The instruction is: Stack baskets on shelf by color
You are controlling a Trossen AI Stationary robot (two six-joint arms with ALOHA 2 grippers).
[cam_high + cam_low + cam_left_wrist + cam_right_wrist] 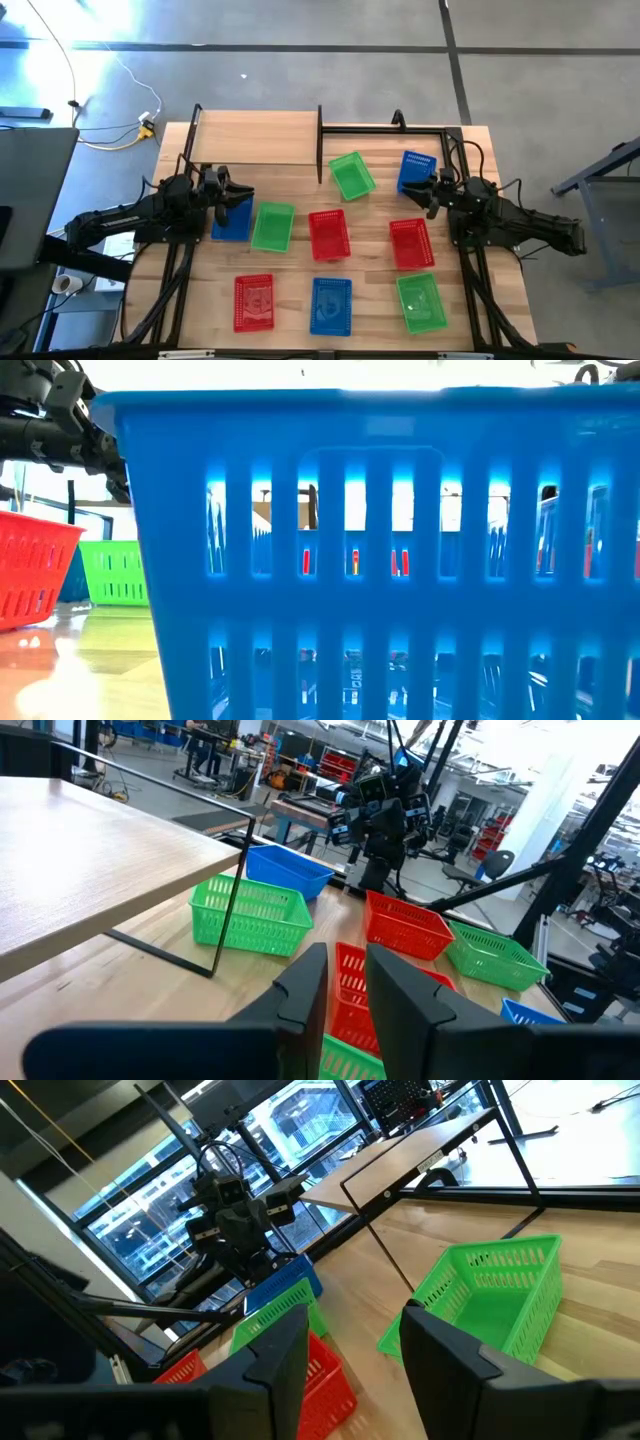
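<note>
Nine lattice baskets (330,236) lie scattered on the tabletop (480,290), the shelf (255,137) at its far-left corner bare. Left gripper (236,192) narrowly parted, right gripper (430,190) wider, both empty. Baskets look light, stiff; pinch a rim wall.

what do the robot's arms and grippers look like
Both arms are dark, jointed and boxy, with black cables running along them. The left gripper and right gripper each end in two flat, blocky black fingers. Small pale markings are visible.

wooden tabletop (370,300), grey floor (300,80) (yellow cable (135,135))
</note>
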